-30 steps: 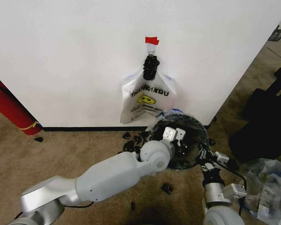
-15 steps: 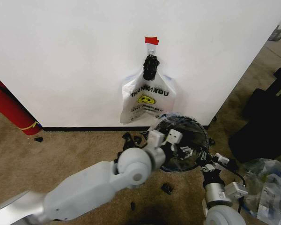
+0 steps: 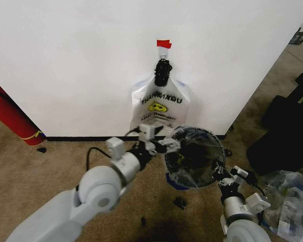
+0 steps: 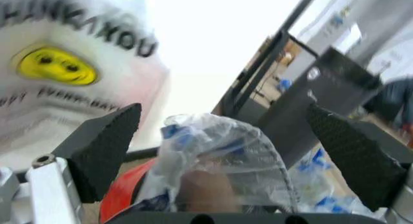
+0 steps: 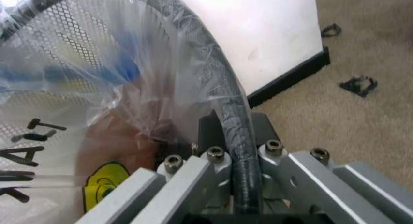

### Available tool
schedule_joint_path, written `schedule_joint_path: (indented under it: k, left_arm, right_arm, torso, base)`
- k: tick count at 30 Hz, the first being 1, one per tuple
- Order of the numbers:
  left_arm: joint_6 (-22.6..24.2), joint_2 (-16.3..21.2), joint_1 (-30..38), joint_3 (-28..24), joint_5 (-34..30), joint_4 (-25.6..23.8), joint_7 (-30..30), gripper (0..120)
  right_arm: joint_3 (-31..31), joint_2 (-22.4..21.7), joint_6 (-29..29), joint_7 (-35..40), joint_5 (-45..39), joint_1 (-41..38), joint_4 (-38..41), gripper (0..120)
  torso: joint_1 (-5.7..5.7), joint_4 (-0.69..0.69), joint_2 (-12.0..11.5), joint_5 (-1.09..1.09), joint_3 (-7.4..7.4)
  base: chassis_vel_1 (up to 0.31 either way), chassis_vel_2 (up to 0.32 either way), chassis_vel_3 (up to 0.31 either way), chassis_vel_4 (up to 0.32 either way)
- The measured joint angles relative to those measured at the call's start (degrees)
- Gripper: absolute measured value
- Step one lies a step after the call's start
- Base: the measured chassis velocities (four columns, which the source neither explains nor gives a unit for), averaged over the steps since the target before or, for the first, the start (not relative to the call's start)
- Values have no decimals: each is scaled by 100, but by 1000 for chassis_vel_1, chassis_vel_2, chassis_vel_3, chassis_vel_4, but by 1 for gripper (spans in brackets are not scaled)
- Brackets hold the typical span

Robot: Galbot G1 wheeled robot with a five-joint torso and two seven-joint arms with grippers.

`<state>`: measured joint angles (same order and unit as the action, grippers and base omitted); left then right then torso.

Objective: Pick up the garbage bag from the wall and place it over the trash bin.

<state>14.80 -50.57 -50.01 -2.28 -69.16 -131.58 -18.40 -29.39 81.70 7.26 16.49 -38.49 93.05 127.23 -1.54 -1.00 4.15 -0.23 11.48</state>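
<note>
The round black trash bin (image 3: 212, 151) stands on the carpet by the wall. The see-through garbage bag (image 3: 189, 164) with blue edges lines its inside and drapes over the rim. My left gripper (image 3: 160, 139) hovers open just outside the bin's left rim. In the left wrist view its two black fingers (image 4: 103, 141) stand wide apart, with the crinkled garbage bag (image 4: 213, 151) showing between them. At the bin's right side my right gripper (image 3: 225, 175) is shut on the black rim (image 5: 239, 132), with plastic film (image 5: 129, 88) lying over it.
A white smiley bag (image 3: 159, 106) hangs on the wall from a hook under red tape (image 3: 163, 44). A red fire extinguisher (image 3: 7, 116) leans at the far left. Black scraps (image 3: 179, 202) dot the carpet. Dark bags (image 3: 288, 131) and a clear plastic heap (image 3: 293, 201) lie to the right.
My left arm has pulled back leftward from over the bin's opening to outside its left rim. The right gripper has stayed on the rim.
</note>
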Motion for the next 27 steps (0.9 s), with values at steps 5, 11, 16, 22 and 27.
schedule_joint_path:
  k: [5,11,16,22,27]
  left_arm:
    - [12,51,-497,344,-432,161,443,99]
    - [24,-88,-764,296,-89,392,1060,98]
    - [-5,-163,-750,269,-10,597,1109,100]
    - [-36,-186,-829,270,45,685,1129,92]
    - [-102,-226,-782,258,44,791,1067,81]
  right_arm:
    - [-31,-52,252,135,-421,25,131,0]
    - [-183,-73,905,396,-1361,73,425,0]
    - [-184,-8,965,426,-1473,42,425,0]
    - [-179,24,946,402,-1467,-16,373,0]
    - [-172,31,923,395,-1453,-49,369,0]
  torso:
    - [0,1,0,0,0]
    - [0,1,0,-1,0]
    - [0,0,0,1,1]
    - [0,1,0,1,1]
    - [0,1,0,1,1]
  base:
    - [0,0,0,0]
    - [0,0,0,0]
    - [0,0,0,0]
    - [0,0,0,0]
    - [0,0,0,0]
